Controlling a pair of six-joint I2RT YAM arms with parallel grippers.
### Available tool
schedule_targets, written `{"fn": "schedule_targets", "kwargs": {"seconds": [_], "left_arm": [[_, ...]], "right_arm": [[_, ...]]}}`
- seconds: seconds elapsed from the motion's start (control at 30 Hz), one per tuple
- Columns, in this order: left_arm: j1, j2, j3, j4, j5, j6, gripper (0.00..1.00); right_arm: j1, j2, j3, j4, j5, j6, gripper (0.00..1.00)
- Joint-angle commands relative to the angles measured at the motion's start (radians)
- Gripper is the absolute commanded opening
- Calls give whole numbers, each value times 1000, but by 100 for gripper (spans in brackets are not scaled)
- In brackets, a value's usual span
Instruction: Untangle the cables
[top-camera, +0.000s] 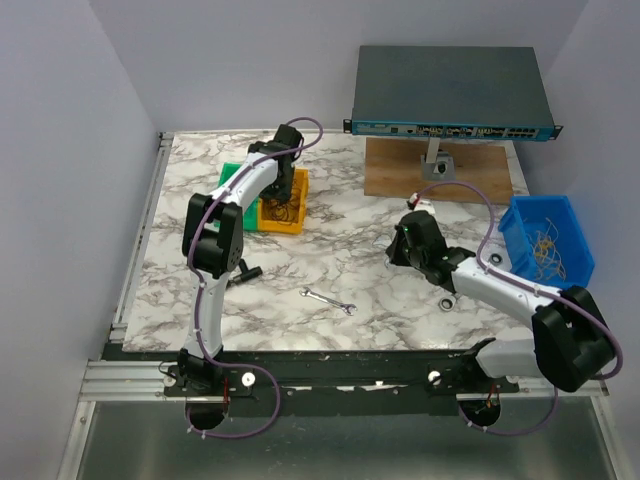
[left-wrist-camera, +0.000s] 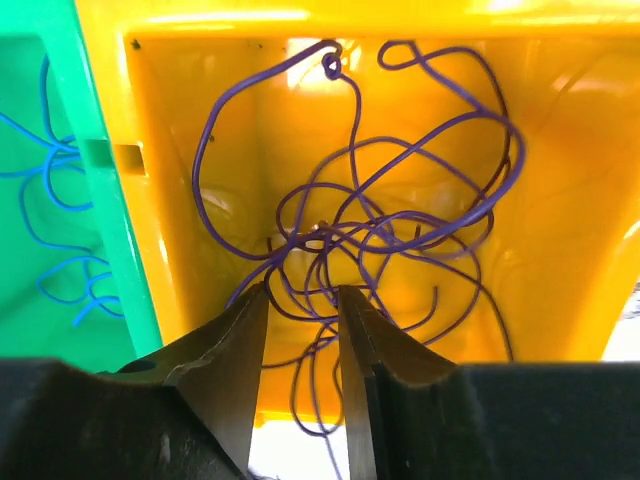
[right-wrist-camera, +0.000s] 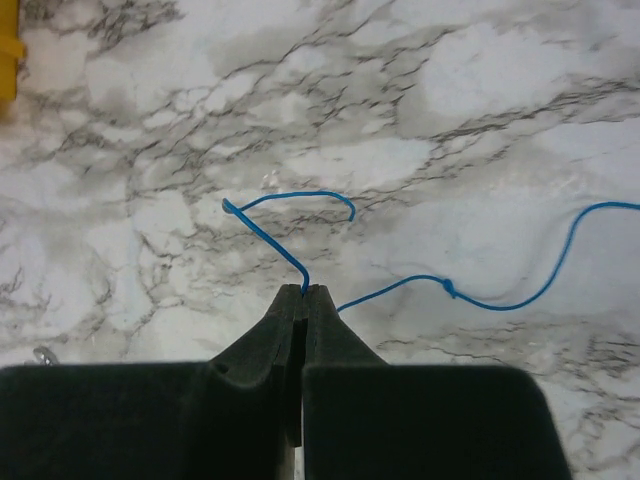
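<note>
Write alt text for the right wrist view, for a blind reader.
The shut right gripper pinches a thin blue cable above a marbled table. One short end curls up and left; the longer part runs right, with a small kink, out of the picture. A yellow bin shows at top left.

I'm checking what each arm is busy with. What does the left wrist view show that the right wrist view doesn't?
Only the left wrist view: a tangle of purple wires lying in the yellow bin, loose blue wires in the green bin beside it, and the left gripper with jaws parted over the tangle. Only the right wrist view: the right gripper shut on a single blue wire, which trails with a small knot across the marble table. Both: thin wires right at the camera's own gripper.
</note>
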Motion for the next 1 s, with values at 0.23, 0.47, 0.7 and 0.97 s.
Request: {"fn": "schedule_targets", "kwargs": {"seconds": [0.23, 0.47, 0.7, 0.97], "left_arm": [[-9, -387, -222, 166, 61, -34, 62], [-24, -662, -464, 284, 146, -86, 96], [-123, -897, -825, 492, 224, -210, 99], [-250, -839, -998, 698, 386, -323, 98]], "right_arm": [[82, 133, 203, 10, -444, -73, 1], [78, 84, 236, -129, -176, -19, 94], [-7, -14, 162, -251, -47, -9, 100], [-130, 66, 113, -246, -50, 15, 96]]}}
